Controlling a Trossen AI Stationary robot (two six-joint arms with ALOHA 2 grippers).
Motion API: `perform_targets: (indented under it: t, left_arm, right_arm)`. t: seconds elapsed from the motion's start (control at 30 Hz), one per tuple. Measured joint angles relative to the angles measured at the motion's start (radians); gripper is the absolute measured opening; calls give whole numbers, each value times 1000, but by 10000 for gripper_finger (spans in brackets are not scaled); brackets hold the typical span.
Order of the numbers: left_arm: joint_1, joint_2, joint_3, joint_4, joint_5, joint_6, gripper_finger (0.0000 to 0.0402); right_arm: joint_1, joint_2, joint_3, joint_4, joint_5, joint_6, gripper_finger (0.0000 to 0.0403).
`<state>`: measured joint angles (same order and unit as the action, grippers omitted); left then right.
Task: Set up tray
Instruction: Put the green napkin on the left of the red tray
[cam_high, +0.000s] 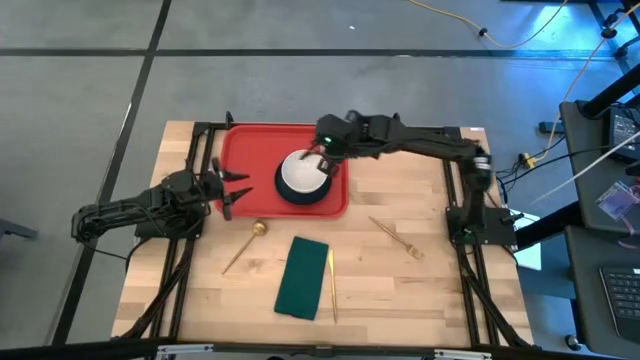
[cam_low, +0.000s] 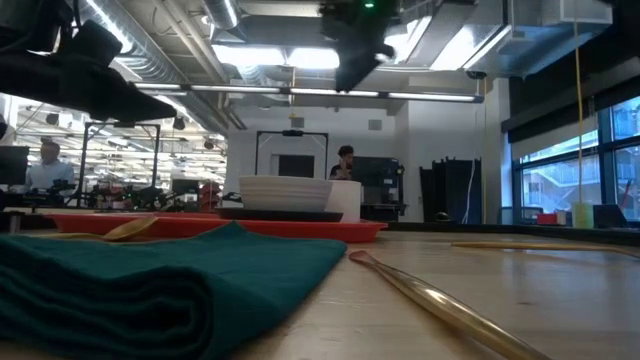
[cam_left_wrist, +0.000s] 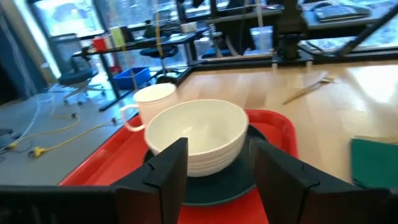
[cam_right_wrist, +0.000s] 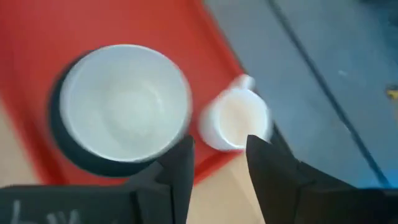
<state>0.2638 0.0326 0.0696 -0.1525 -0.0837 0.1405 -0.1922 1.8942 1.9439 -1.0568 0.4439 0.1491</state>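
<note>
The tray (cam_high: 243, 160) sits upper centre on the bench (cam_high: 400, 280). Left tool (cam_high: 232, 192), at its left edge, open and empty. Right tool (cam_high: 322, 160), above the mug (cam_right_wrist: 235, 119), jaws parted, gripping nothing.

Green napkin (cam_high: 303, 277), white bowl (cam_high: 302, 173), mug (cam_left_wrist: 152, 102)

— What do we see at frame left?
— A white bowl (cam_right_wrist: 124, 102) on a dark plate (cam_right_wrist: 68, 146), on the red tray (cam_right_wrist: 43, 37).
— And centre?
— A white mug (cam_right_wrist: 235, 121), seemingly at the tray's edge, above our parted right gripper (cam_right_wrist: 219, 163).
</note>
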Motion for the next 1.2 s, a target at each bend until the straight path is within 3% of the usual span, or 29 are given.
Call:
perform_targets:
  t: [0.27,0.5,0.77,0.97,1.1,1.2]
  left_arm:
    - [-36,36,0,113,52,8,173]
    - [-180,210,5,293,32,117,173]
    - [-350,556,166,301,-213,106,173]
    - [-383,818,337,259,-48,-9,173]
    - [-400,980,411,254,-25,-50,173]
    - [-399,1086,434,250,-3,-172,173]
  right_arm:
    - [71,-365,-506,414,16,83,147]
    - [93,-525,-779,649,-2,152,147]
    - [92,-549,-902,675,-2,266,147]
    - [92,-549,-931,679,-91,293,147]
    - [108,-549,-950,684,-134,293,147]
    - [126,-549,-952,661,-134,293,147]
